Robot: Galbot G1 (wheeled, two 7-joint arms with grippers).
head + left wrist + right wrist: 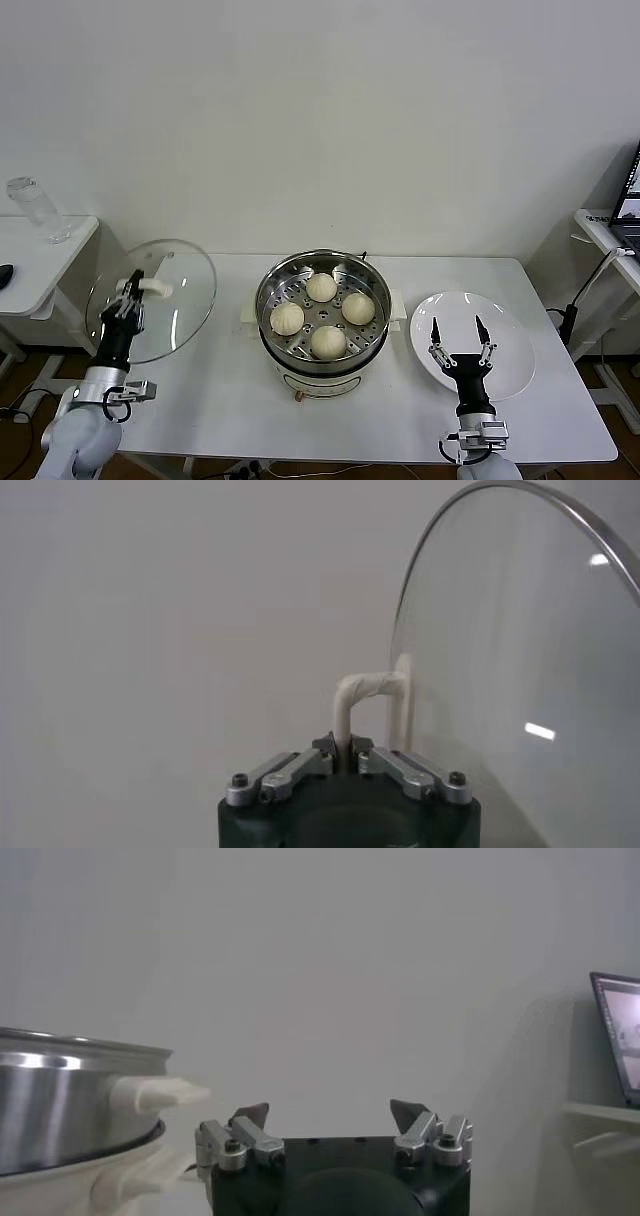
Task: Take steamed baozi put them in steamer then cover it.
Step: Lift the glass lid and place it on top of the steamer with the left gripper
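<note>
Four cream-white baozi (pixel 322 313) sit in the open steel steamer (pixel 275 281), while the glass cover (pixel 180 290) hangs tilted, well left of it.

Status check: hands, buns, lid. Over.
Left hand shut on cover handle, cover upright left of steamer. Right hand open, empty, over white plate. Four baozi in steamer. Steamer uncovered.

Silver arms, black tools (pixel 458 337), black screws.
</note>
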